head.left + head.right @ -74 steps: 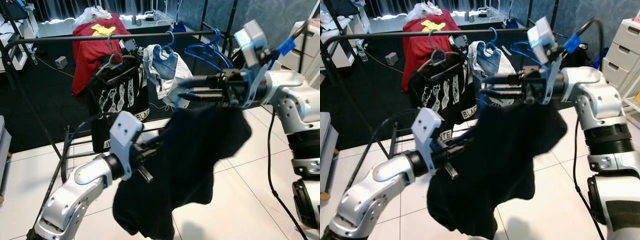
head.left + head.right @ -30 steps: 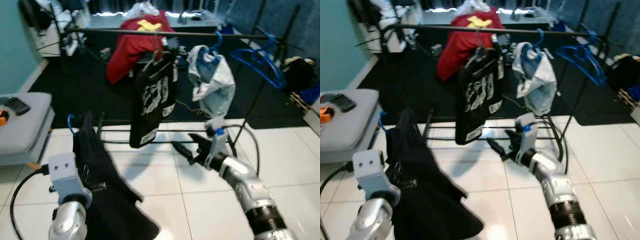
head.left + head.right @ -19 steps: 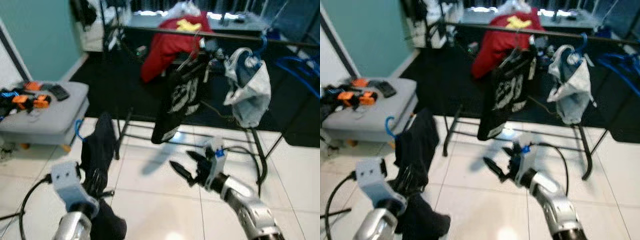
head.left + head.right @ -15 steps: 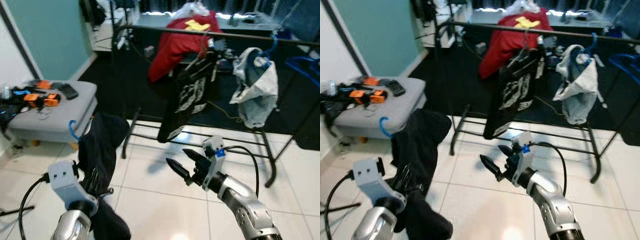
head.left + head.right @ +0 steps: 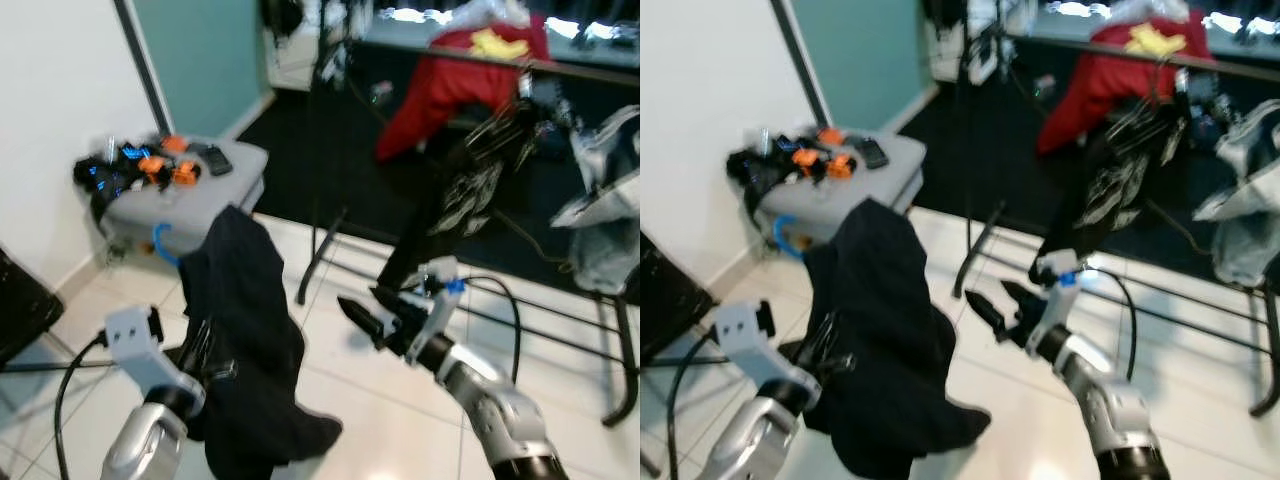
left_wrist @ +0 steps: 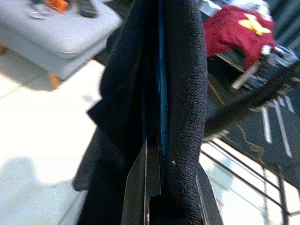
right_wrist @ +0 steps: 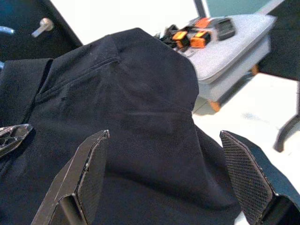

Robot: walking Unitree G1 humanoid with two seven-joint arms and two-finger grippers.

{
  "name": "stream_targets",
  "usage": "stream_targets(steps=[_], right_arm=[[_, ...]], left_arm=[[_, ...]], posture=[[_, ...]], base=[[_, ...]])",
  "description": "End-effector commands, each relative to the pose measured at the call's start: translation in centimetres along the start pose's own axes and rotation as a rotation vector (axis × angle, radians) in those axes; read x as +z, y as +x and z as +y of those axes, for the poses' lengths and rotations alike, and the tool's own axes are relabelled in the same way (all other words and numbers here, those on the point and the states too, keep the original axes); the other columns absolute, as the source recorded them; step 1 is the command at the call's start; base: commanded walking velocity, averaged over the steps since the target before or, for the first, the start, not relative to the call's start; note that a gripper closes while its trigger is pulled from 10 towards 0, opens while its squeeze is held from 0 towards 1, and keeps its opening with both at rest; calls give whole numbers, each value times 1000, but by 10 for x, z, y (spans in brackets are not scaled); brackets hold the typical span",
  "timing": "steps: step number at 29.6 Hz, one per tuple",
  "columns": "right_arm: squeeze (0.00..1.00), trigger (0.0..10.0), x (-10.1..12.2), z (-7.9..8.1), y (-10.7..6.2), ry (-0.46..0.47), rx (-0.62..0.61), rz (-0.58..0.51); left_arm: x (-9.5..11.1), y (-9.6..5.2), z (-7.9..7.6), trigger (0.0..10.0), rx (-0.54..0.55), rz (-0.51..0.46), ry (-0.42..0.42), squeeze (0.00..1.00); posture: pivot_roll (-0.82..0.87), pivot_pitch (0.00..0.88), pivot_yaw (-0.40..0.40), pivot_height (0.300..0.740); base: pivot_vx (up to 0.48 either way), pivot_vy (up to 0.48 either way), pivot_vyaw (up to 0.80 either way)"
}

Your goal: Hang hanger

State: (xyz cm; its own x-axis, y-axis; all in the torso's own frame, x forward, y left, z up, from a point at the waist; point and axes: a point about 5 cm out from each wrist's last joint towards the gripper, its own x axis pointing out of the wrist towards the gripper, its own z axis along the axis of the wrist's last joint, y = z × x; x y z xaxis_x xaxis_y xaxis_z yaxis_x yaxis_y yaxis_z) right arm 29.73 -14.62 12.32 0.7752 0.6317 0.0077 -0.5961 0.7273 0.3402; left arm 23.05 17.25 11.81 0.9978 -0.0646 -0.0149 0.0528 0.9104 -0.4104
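Note:
A black garment (image 5: 245, 330) hangs on a blue hanger; its hook (image 5: 160, 240) sticks out beside the collar. My left gripper (image 5: 205, 365) is low on the left, shut on the hanger through the cloth. In the left wrist view the fingers (image 6: 150, 187) pinch the black fabric around the blue hanger edge (image 6: 162, 108). To the right of the garment, my right gripper (image 5: 365, 308) is open, apart from it and pointing at it. The right wrist view has the wide-spread fingers (image 7: 89, 173) framing the black garment (image 7: 131, 108).
The clothes rail (image 5: 560, 68) runs at the back right, in front of a red garment (image 5: 450, 80), carrying a black printed shirt (image 5: 460, 190) and a pale grey garment (image 5: 605, 200). A grey ottoman (image 5: 190, 195) with orange and black items (image 5: 150, 165) stands on the left by the white wall.
The camera has swung left, so the rack now sits further right and the ottoman nearer the middle. Both grippers keep their states; the garment still hangs from the left one.

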Motion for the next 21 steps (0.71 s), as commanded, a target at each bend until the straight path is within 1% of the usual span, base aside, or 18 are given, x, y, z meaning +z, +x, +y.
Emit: stream_targets(steps=[1,8,21], right_arm=[[0,10000,-2,0,-2,13,-3,9],[0,10000,-2,1,0,35,18,20],[0,10000,-2,2,-1,50,25,27]], left_arm=[[2,-1,1,10000,-5,-6,0,0],[4,-3,4,10000,2,-10,-5,0],[4,-3,5,10000,4,-10,-8,0]], posture=[[-21,119,9,740],[-12,128,1,740],[-15,130,1,740]], base=[[0,0,738],[0,0,738],[0,0,736]])
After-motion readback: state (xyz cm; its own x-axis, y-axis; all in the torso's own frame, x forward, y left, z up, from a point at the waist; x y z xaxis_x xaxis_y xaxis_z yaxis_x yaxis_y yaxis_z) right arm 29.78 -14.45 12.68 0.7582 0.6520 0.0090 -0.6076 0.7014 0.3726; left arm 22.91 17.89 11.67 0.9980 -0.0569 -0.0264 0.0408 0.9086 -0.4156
